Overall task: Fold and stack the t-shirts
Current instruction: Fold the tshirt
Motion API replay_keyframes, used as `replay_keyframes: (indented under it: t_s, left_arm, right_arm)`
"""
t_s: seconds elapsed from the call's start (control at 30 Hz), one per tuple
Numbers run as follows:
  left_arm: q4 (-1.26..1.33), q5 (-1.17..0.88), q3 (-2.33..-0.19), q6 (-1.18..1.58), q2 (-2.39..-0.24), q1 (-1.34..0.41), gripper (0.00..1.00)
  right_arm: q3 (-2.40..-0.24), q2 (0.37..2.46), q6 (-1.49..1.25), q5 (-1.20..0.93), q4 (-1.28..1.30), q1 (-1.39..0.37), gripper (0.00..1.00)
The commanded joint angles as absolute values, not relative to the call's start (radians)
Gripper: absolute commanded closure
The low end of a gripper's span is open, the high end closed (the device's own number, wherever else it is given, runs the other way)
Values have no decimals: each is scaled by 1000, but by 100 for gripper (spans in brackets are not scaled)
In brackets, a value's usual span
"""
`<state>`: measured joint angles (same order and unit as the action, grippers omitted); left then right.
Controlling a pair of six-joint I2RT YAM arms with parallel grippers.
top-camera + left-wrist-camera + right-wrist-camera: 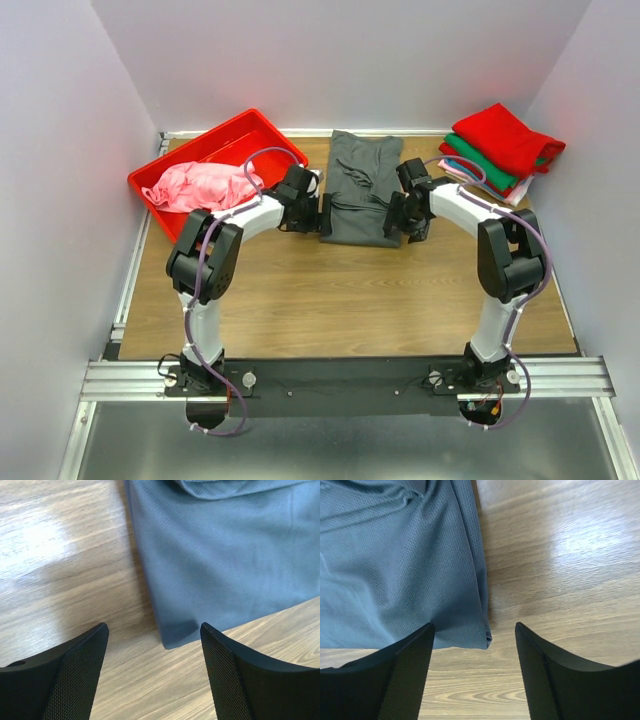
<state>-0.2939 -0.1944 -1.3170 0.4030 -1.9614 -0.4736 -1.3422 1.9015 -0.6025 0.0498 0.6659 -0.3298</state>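
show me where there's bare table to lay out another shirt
Widest bare patch: front of the table, between the near hem of the grey shirt and the arm bases. The back is crowded: red bin holding the pink shirt at left, grey shirt mid-table flanked by the left arm and right arm, shirt stack at right.

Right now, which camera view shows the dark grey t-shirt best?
The top external view: the dark grey t-shirt is seen whole there, edge to edge. The left wrist view shows only one near corner of it; the right wrist view only the other.
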Motion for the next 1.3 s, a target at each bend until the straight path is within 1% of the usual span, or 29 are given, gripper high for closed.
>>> replay_keyframes:
  t_s: [0.0,0.1,0.2,0.27,0.43,0.6,0.67,0.73,0.77,0.8,0.9,0.93,0.97,1.0,1.03,1.07,1.13,1.17,1.27]
  left_arm:
    - [-259,-212,-1295,422,-1942,-483,20]
    - [-261,-216,-1305,426,-1959,-494,21]
    - [-261,-213,-1298,440,-1960,-506,23]
    - [-275,-213,-1292,448,-1962,-517,24]
    - [-288,-201,-1249,468,-1951,-541,25]
    - [-305,-180,-1227,485,-1968,-566,29]
    - [-316,-155,-1224,488,-1968,-569,30]
    - [-324,-140,-1221,485,-1968,-574,31]
    - [-331,-124,-1220,483,-1970,-575,32]
    - [-333,-118,-1216,483,-1968,-578,34]
    - [-336,-103,-1198,488,-1965,-584,39]
    - [-333,-101,-1197,489,-1964,-586,41]
    - [-330,-95,-1190,491,-1962,-589,50]
    - [-328,-94,-1187,491,-1965,-592,56]
    - [-315,-97,-1184,491,-1965,-597,64]
    - [-305,-109,-1181,485,-1971,-598,81]
    - [-292,-126,-1187,477,-1979,-600,98]
    - [-298,-129,-1196,474,-1980,-600,100]
    - [-316,-104,-1230,476,-1936,-600,100]
  right_arm:
    - [-1313,1899,-617,6,617,-327,29]
    - [-1308,1907,-617,6,607,-327,32]
    - [-1299,1913,-617,-23,606,-327,39]
    - [-1286,1916,-615,-29,604,-327,42]
    - [-1256,1911,-617,-37,604,-325,44]
    - [-1239,1921,-609,-35,601,-327,46]
    - [-1235,1927,-606,-38,600,-325,48]
    - [-1233,1931,-604,-40,598,-327,52]
    - [-1232,1931,-603,-43,598,-327,54]
    - [-1233,1933,-600,-43,597,-327,58]
    - [-1233,1936,-597,-48,595,-327,64]
    - [-1235,1936,-595,-51,595,-327,70]
    - [-1235,1937,-591,-51,595,-327,73]
    - [-1236,1937,-591,-51,595,-325,77]
    - [-1236,1937,-589,-51,595,-327,86]
    - [-1241,1933,-584,-49,597,-327,90]
    - [-1241,1927,-580,-51,598,-325,98]
    - [-1244,1921,-580,-51,598,-325,98]
    - [-1243,1873,-580,-51,603,-327,98]
